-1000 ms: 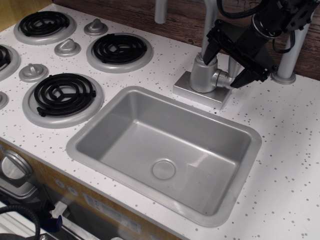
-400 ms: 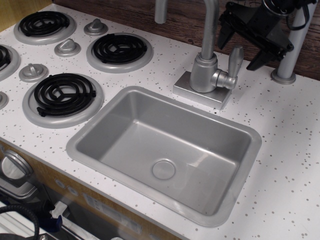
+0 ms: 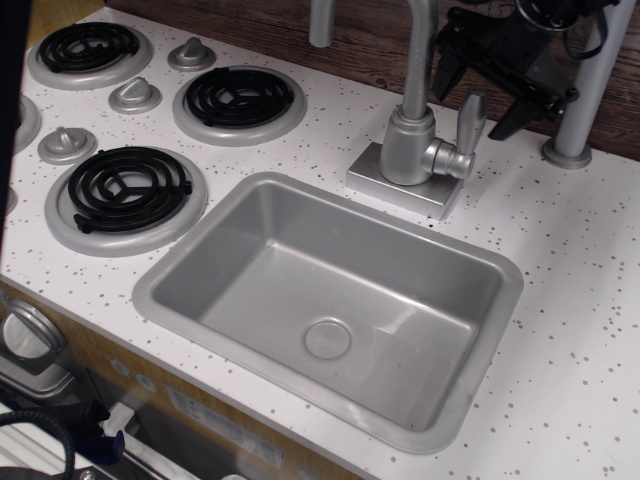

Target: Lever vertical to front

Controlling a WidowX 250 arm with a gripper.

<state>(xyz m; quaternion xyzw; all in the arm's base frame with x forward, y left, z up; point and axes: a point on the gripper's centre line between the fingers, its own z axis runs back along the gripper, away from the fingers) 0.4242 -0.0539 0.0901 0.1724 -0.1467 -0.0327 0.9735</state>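
The lever point(image 3: 469, 120) is a small silver-grey paddle that stands upright, tip up, on a short stub point(image 3: 441, 158) at the right side of the faucet body point(image 3: 406, 148). My black gripper point(image 3: 477, 100) hangs just above and behind the lever's tip at the upper right. It is open and empty. One finger point(image 3: 446, 72) is left of the lever tip and the other finger point(image 3: 508, 120) is right of it. Neither finger touches the lever.
The faucet spout pipe point(image 3: 420, 50) rises from the body. The grey sink basin point(image 3: 330, 300) lies in front. Black stove burners point(image 3: 240, 98) and round knobs point(image 3: 135, 95) are at the left. A grey post point(image 3: 580, 110) stands at the right. A dark blur point(image 3: 12, 120) covers the left edge.
The gripper has risen up and to the right from straddling the faucet body and lever, and the upright lever is now in plain view. A dark blur has come in at the left edge.
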